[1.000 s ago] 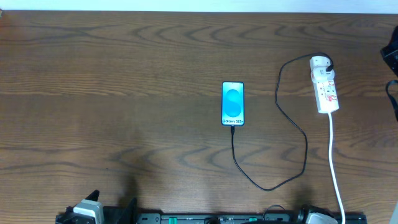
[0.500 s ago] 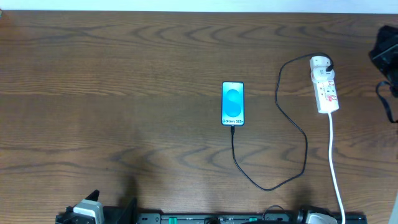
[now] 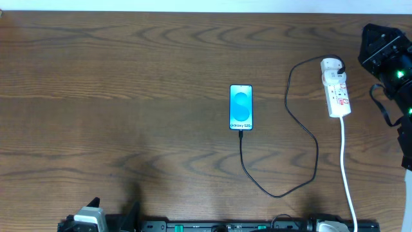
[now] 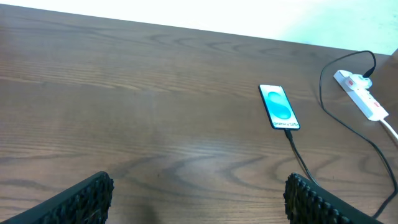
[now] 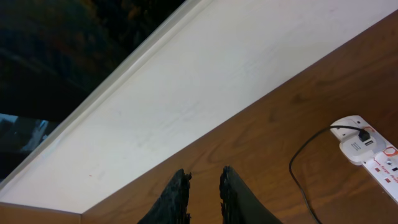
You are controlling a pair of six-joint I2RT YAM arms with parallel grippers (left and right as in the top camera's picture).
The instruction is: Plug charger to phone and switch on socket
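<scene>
The phone [image 3: 241, 107] lies flat mid-table with its blue screen lit; it also shows in the left wrist view [image 4: 279, 107]. The black charger cable [image 3: 283, 192] runs from the phone's near end in a loop to the white adapter [image 3: 339, 64], which sits in the rounded far end of the white power strip [image 3: 336, 90]. My right gripper [image 3: 373, 42] hovers just right of the strip's far end, its fingers [image 5: 204, 177] nearly together and holding nothing. The strip [image 5: 373, 158] is at its lower left. My left gripper [image 4: 199, 199] is open and empty at the near left edge.
The strip's white cord [image 3: 347, 174] runs from it to the table's near edge. A white wall strip [image 5: 186, 106] borders the table's far edge. The right arm's black body and cables [image 3: 396, 84] hang over the right edge.
My right arm has come in from the right edge, leftward toward the power strip's far end. The phone, the cable, the strip and the left gripper have not moved.
</scene>
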